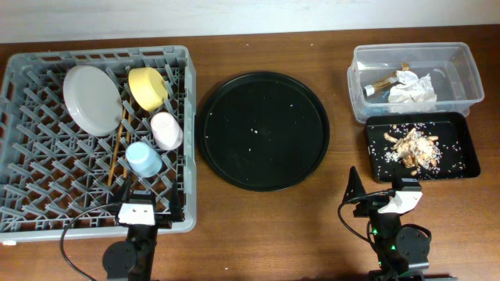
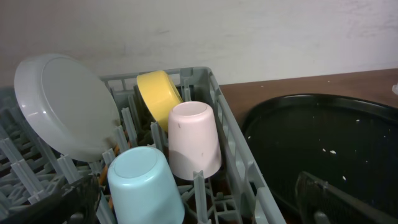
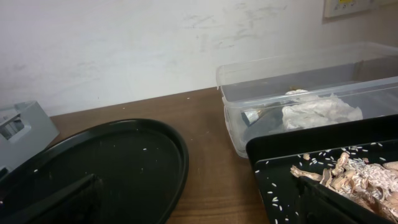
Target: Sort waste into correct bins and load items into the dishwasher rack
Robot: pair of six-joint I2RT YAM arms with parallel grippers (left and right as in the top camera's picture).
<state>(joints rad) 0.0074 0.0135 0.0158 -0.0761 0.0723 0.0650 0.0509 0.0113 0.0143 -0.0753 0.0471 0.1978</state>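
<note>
The grey dishwasher rack (image 1: 190, 140) holds the pale grey plate (image 1: 92, 100), yellow bowl (image 1: 148, 86), pink cup (image 1: 166, 130), light blue cup (image 1: 144, 158) and brown chopsticks (image 1: 119, 144). The clear tub (image 1: 461, 58) holds the white napkin (image 1: 412, 87) and gold-brown wrapper (image 1: 383, 82). The black rectangular tray (image 1: 461, 129) holds tan food scraps (image 1: 414, 146). My left gripper (image 1: 141, 209) is open and empty at the rack's front edge. Its wrist view shows the jaws (image 2: 196, 208) wide, with the blue cup (image 2: 143, 183) and pink cup (image 2: 194, 140) ahead. My right gripper (image 1: 383, 195), seen from its wrist (image 3: 199, 208), is open and empty in front of the black tray.
A large round black tray (image 1: 264, 129) with a few rice grains lies between the rack and the bins. Brown table surrounds it. A wall runs along the table's back edge.
</note>
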